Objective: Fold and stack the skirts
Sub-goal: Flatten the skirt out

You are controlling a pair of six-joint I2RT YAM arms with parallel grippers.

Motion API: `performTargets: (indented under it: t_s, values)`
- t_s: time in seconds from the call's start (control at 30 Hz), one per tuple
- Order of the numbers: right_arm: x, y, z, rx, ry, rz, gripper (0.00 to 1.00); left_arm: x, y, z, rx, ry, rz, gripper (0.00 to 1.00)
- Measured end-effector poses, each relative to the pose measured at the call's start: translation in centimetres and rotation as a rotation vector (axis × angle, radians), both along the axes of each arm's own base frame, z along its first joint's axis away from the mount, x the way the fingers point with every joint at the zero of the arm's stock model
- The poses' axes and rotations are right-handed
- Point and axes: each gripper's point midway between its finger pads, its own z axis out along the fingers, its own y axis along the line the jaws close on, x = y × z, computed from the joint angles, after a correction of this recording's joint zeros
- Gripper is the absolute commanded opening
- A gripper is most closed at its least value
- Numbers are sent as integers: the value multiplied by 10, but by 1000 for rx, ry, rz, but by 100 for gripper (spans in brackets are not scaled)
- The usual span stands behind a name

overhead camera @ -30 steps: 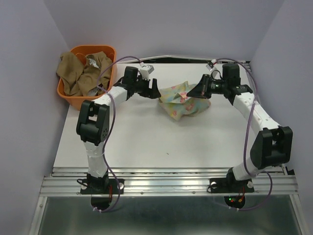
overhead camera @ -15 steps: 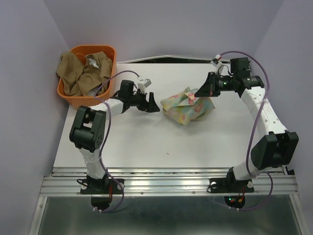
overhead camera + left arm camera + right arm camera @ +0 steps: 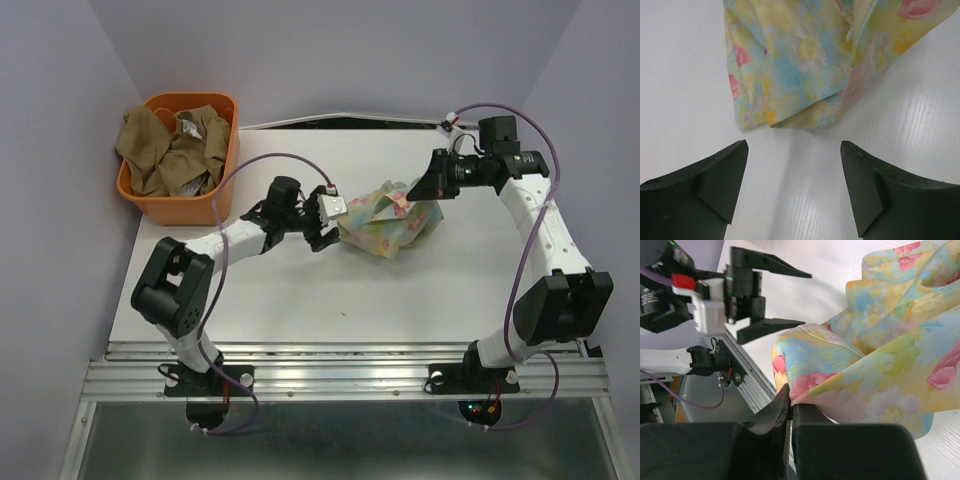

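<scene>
Floral skirt (image 3: 385, 222) is lying bunched around the middle of the table (image 3: 300, 300), a little toward the far right, and by my reading you are working to spread it out before any fold. Nearest you, the left gripper (image 3: 794, 150) is hovering low over bare tabletop with its fingers spread wide. The skirt's rumpled hem is sitting just beyond the tips, not touching them. That hem corner looks like your target, so be skimming the surface and catching one layer's edge rather than the whole wad. Beyond the cloth, the right gripper (image 3: 789, 405) is clamping a fold of the same skirt and holding that side raised. Drawing the two grips apart should be flattening the cloth. At the far left, well apart, the orange basket (image 3: 150, 203) is holding the tan skirt (image 3: 160, 150), which is heaping over its rim. I cannot make out the plaid one. Nothing seems to be standing between the left fingers and the hem.
</scene>
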Motion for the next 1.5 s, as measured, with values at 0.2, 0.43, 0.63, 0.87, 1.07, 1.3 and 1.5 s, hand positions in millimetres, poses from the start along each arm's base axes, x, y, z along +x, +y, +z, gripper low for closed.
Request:
performTargets:
  t_s: [0.2,0.43,0.63,0.87,1.07,1.3,1.5]
  values:
    - [0,-3,6,0,-11,0,1,-4,-34,-53,96,-9,-69,91]
    - [-4,-2,14,15,-20,21,1,18,-50,-61,115,-58,-73,69]
    - [1,-7,42,29,-84,14,1,39,-60,-53,100,-116,-56,1]
    - [35,-42,74,13,-154,-115,1,56,-50,-20,41,-111,21,0]
    - [88,-78,87,3,-187,-243,1,134,5,118,-136,-227,251,0]
    - [128,-79,89,33,-214,-309,1,147,31,227,-235,-380,385,0]
    - [209,-96,108,56,-375,-415,1,213,28,215,-211,-390,560,0]
